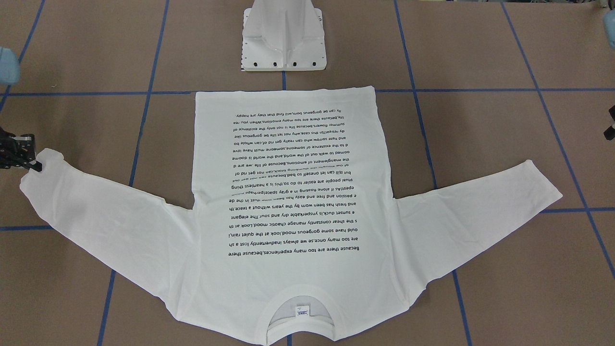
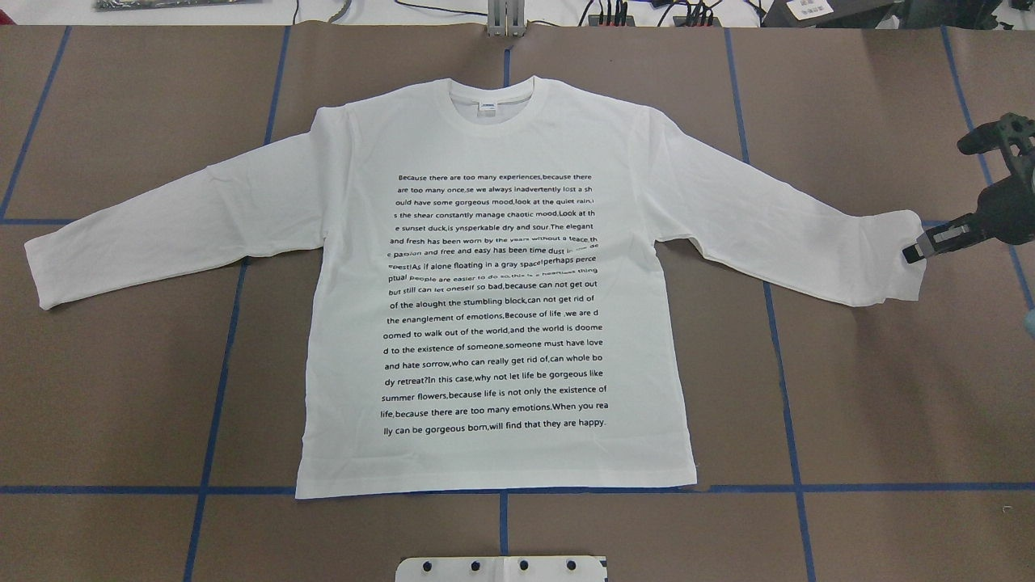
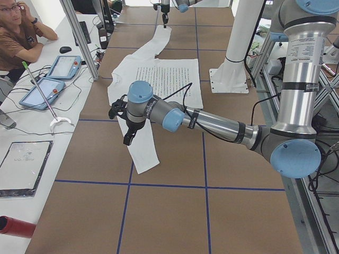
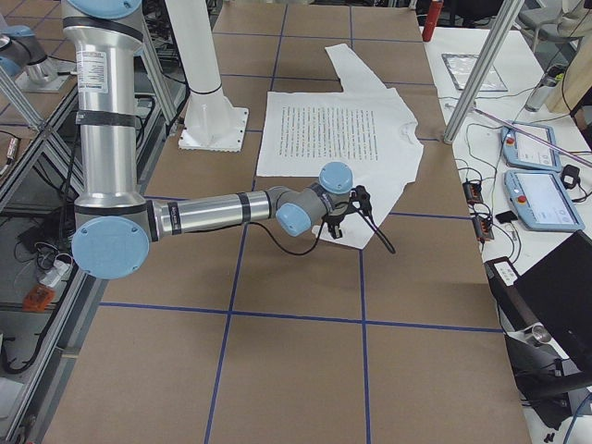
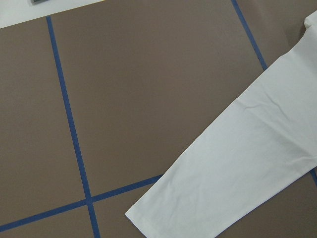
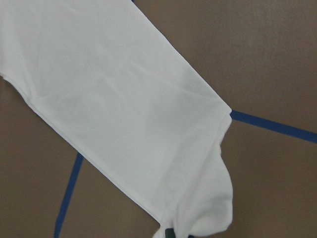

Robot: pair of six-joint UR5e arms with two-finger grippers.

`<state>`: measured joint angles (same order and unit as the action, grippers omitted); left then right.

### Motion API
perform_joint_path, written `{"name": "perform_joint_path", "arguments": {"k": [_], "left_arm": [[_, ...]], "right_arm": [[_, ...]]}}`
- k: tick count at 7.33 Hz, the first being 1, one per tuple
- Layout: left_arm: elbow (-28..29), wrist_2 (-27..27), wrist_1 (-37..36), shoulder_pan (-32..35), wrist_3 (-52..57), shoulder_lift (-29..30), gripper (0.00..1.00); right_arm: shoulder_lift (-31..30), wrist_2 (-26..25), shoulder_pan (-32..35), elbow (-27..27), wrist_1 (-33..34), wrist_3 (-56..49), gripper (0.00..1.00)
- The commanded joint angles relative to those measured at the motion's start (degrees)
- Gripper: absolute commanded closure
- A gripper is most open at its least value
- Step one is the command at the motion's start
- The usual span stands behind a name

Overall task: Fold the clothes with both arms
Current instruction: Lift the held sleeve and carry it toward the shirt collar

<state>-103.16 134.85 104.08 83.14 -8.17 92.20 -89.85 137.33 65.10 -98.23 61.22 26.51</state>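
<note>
White shirt, one cuff against right end effector.

I read from my console: long-sleeved shirt, white, with a block of black printed text; table, brown, gridded with blue tape lines; pedestal, at 12 o'clock in the front-facing view, white; right gripper, black; left arm, silver tubes, grey joints, light-blue caps.
</note>
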Motion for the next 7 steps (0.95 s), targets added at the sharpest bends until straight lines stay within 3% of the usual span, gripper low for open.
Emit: {"name": "perform_joint_path", "arguments": {"k": [1,3,5,7], "left_arm": [[-0.11,0.07,-0.02,0.0,0.0,0.0,0.02],[-0.11,0.07,0.07,0.0,0.17,0.0,0.02],[-0.02,-0.02,0.07,0.0,0.35,-0.09,0.02],[0.41,-0.02,0.07,0.0,0.43,-0.09,0.02]], "right_arm": [[4.65,2.94,1.0,-1.61,0.04,7.62,1.0],[13.08,4.09,-1.01,-0.82,0.48,18.36,1.0],[22.66,3.56,-6.01,3.63,0.48,26.9,1.0],[28.65,-1.68,-10.41,6.99,0.57,29.38,1.0]]}}
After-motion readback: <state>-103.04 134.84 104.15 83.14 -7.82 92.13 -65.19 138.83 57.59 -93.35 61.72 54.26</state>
